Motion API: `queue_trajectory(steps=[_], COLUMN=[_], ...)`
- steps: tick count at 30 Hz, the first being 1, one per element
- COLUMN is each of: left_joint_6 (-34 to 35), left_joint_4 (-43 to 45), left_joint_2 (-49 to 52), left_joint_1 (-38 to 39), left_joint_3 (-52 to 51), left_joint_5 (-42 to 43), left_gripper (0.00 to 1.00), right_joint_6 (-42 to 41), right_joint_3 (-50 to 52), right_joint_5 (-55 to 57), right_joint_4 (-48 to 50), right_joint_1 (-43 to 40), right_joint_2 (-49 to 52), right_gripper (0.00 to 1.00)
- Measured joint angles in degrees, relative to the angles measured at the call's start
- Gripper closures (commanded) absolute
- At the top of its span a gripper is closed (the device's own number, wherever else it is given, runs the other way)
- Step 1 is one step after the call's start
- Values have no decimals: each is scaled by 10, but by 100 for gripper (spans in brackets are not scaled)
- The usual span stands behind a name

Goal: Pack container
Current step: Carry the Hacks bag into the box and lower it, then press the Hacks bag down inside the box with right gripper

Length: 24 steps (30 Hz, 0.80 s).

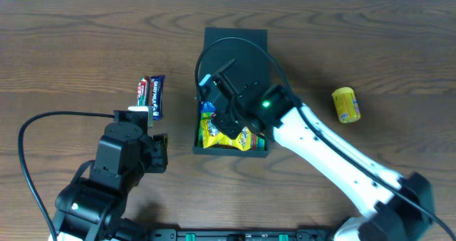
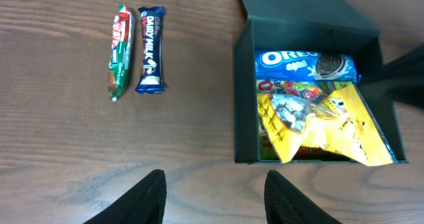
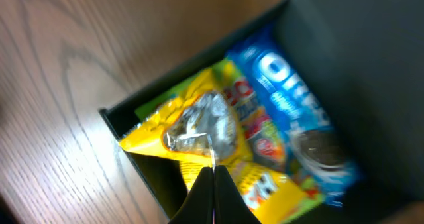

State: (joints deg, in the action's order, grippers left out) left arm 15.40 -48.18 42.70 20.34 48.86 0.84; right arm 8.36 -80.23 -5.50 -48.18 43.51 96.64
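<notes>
The dark teal container (image 1: pixel 262 150) stands open at mid-table with its flap lid (image 1: pixel 235 38) laid back. It holds a blue Oreo pack (image 2: pixel 305 64), a yellow packet (image 2: pixel 344 128) and colourful packets. My right gripper (image 3: pixel 213 168) is above the middle of the container, shut and empty over the yellow packet; it also shows overhead (image 1: pixel 226 120). My left gripper (image 2: pixel 213 197) is open and empty over bare table, left of and nearer than the container (image 2: pixel 242 98).
A red-green bar (image 2: pixel 118 50) and a dark blue Dairy Milk bar (image 2: pixel 150 50) lie side by side left of the container. A yellow can (image 1: pixel 346 104) lies on its side to the right. Black cables loop at the left and over the container.
</notes>
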Motion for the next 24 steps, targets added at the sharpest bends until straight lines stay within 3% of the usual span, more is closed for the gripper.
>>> queue_trajectory(steps=[8,14,20,24], left_joint_6=[0,0,0,0], left_joint_4=[0,0,0,0], left_joint_2=[0,0,0,0], left_joint_1=[0,0,0,0], left_joint_3=[0,0,0,0], left_joint_5=[0,0,0,0], left_gripper=[51,51,51,51], right_joint_6=[-21,-21,-4,-3], right_joint_3=[39,38,31,28], right_joint_5=[-51,-61,-92,-97], right_joint_4=[36,24,46,56], right_joint_1=[-6,-6,-14,-31], right_joint_2=[168,163,35,64], right_gripper=[98,98,98,98])
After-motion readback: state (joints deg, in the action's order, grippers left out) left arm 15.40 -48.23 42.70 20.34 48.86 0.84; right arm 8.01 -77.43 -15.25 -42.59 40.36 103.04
